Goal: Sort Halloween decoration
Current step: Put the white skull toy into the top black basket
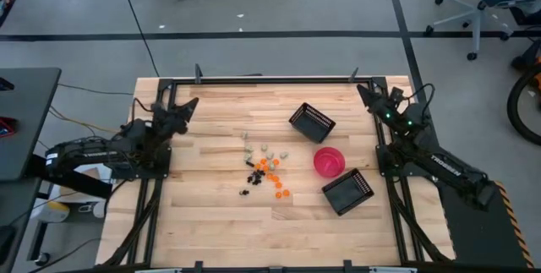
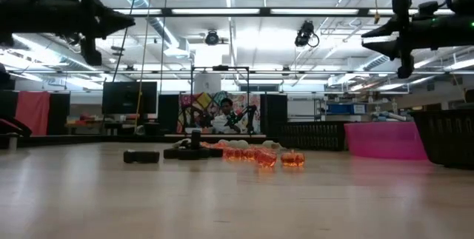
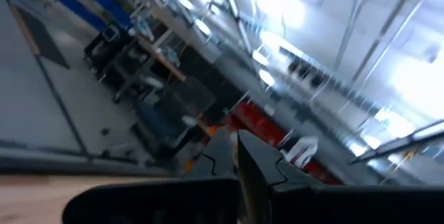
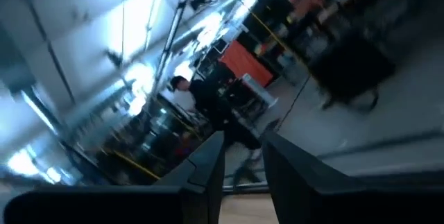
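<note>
Moving at the far corners of the pale wooden plank counter, both dark arms are raised well clear of the work, which leaves the middle open to the overhead camera. The left gripper hangs near the far left corner with its fingers pressed together, holding nothing. The right gripper hangs near the far right corner; its fingers stand slightly apart with only the room visible between them, so it is empty as well.

The Halloween decoration, a scatter of tiny orange, pale whitish-grey and black trinkets, lies loose around the middle of the counter: pale ones toward the far side, orange ones clustered in the centre, black ones on the nearer left fringe. None sits in a container, so the sorting appears not yet begun.

The receptacles are grouped to the right of the scatter, within the right arm's reach: a black slatted rectangular basket farther back, a pink round bowl in the middle, and a second black slatted basket nearer. Three containers probably serve the three colours.
</note>
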You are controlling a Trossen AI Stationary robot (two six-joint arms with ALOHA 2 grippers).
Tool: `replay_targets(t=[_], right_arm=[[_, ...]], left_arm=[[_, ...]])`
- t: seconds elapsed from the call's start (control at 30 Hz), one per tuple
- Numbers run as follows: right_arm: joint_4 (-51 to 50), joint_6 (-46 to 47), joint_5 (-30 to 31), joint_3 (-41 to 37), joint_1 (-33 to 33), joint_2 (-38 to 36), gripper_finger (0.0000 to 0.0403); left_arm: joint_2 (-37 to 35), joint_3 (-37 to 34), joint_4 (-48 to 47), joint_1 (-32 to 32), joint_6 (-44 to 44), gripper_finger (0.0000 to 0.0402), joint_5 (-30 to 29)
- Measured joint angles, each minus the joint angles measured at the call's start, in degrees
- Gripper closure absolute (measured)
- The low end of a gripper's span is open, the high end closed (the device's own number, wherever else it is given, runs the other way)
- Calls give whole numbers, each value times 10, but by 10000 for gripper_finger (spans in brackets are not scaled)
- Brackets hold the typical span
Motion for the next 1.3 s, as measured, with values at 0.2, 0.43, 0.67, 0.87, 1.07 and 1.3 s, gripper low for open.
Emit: replay_targets(t=[0.2, 0.43, 0.67, 0.87, 1.07, 1.3], right_arm=[[180, 84, -19, 0, 14, 81, 299], [262, 65, -43, 46, 84, 210, 299], [125, -53, -1, 208, 201, 381, 298], [-70, -157, 7, 389, 269, 532, 299], [-247, -240, 8, 547, 310, 664, 299], [-375, -301, 19, 675, 351, 771, 298]], left_arm=[[0, 4, 62, 19, -42, 400, -3], [28, 85, -42, 19, 7, 400, 47], [93, 219, -336, 19, 38, 400, 90], [147, 290, -482, 18, 69, 383, 130], [177, 301, -528, 17, 73, 317, 182], [210, 301, -555, 17, 47, 248, 258]])
